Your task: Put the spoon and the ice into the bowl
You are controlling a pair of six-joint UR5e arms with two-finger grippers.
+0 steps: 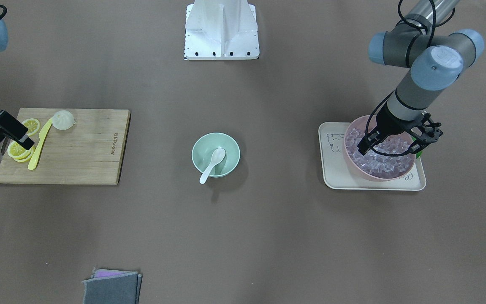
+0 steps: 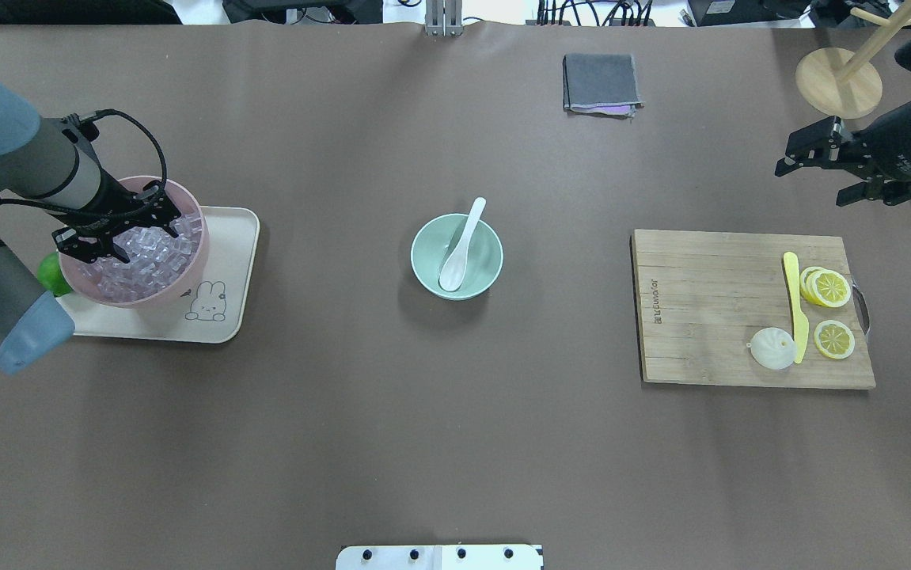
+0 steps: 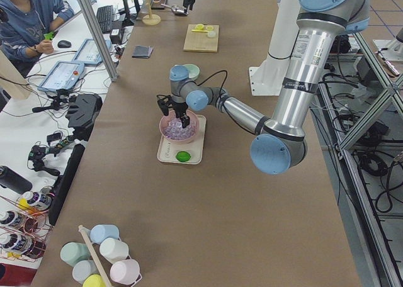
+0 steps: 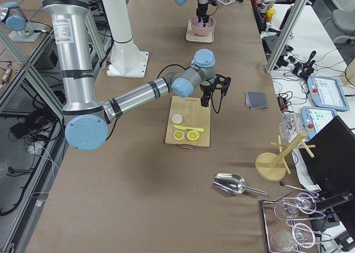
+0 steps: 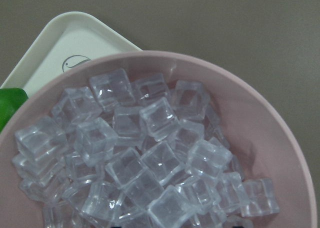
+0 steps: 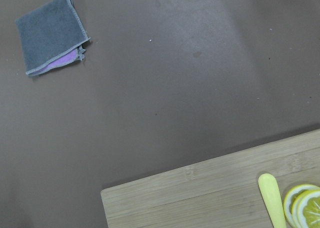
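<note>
**Spoon in the bowl, ice in the pink bowl**

We begin with the brown table (image 2: 455, 443), which carries everything. Toward its right end lies the wooden cutting board (image 2: 708, 317), set closer to that end than to the middle. Toward the left end sits the cream tray (image 2: 237, 261), and on it the pink bowl (image 2: 190, 277), which takes up most of the tray's half nearer the left edge.

The left tool (image 1: 387, 151) hangs over the pink bowl with its fingers spread wide, tips down at the level of the heap and gripping nothing that we can see. The right tool (image 2: 810, 184) hovers above bare table between the board and the far edge, close to the right end; its fingers are parted too, and it is empty.

The bowl (image 2: 488, 255) stands at the middle of the table, well apart from both tray and board. A folded grey cloth (image 2: 599, 81) lies near the far edge.

The spoon (image 2: 459, 252) rests with its scoop inside the bowl and its handle leaning over the rim toward the far edge. A yellow knife (image 2: 794, 305) lies on the board beside lemon slices (image 2: 827, 287).

The ice (image 5: 159, 119) (many clear cubes, all alike) is heaped in the pink bowl.
</note>
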